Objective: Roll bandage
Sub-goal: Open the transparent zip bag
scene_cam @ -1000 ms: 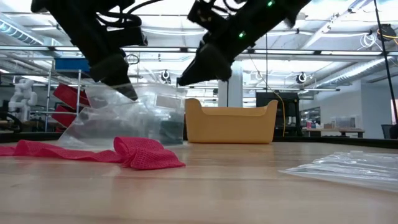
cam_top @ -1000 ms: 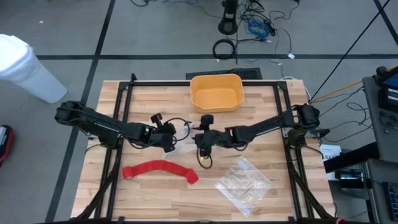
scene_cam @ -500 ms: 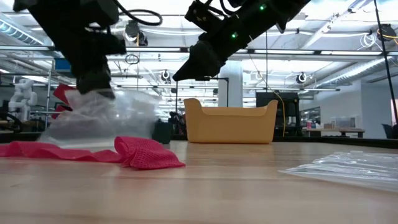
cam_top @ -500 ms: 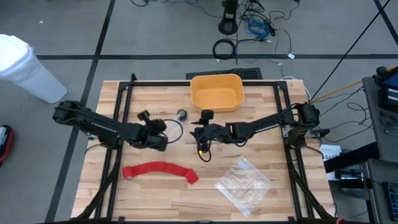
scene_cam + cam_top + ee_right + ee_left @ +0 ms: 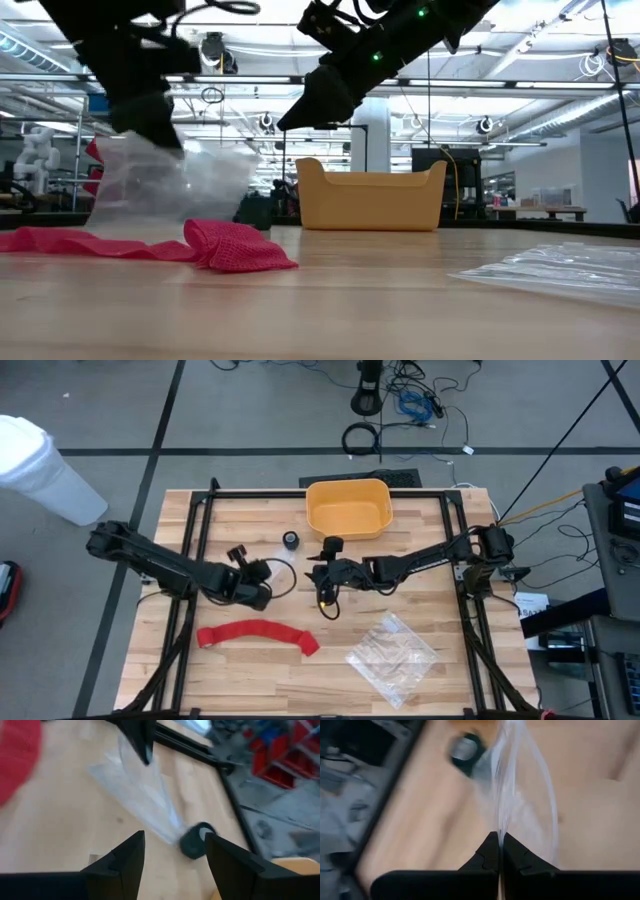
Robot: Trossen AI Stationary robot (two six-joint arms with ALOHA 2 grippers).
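Near the front edge of the worktop, left of centre, the bandage (image 5: 258, 633) lies stretched out as a long red band, with only its right end bunched up; the low view shows that end as a crumpled fold, not a wound roll. Judging by that, the rolling itself has not begun and all of it is left to do.

Neither gripper is on the bandage. The left gripper (image 5: 262, 598) is just behind the band, its fingers pressed tightly together on the edge of a clear plastic bag (image 5: 165, 180), which hangs from it above the wood in the low view and trails away from the fingertips in its wrist view. The right gripper (image 5: 322, 582) hovers near the middle of the worktop with its fingers about half open and nothing between them.

A small dark round object (image 5: 290, 540) sits on the bare wood toward the back, just left of the yellow bin (image 5: 347, 508) at the back edge. A second clear bag (image 5: 393, 653) lies flat near the front right corner, well apart from the bandage. The held bag looks like the main hindrance: it occupies the left gripper and hangs close to the band, so it probably needs setting aside first.
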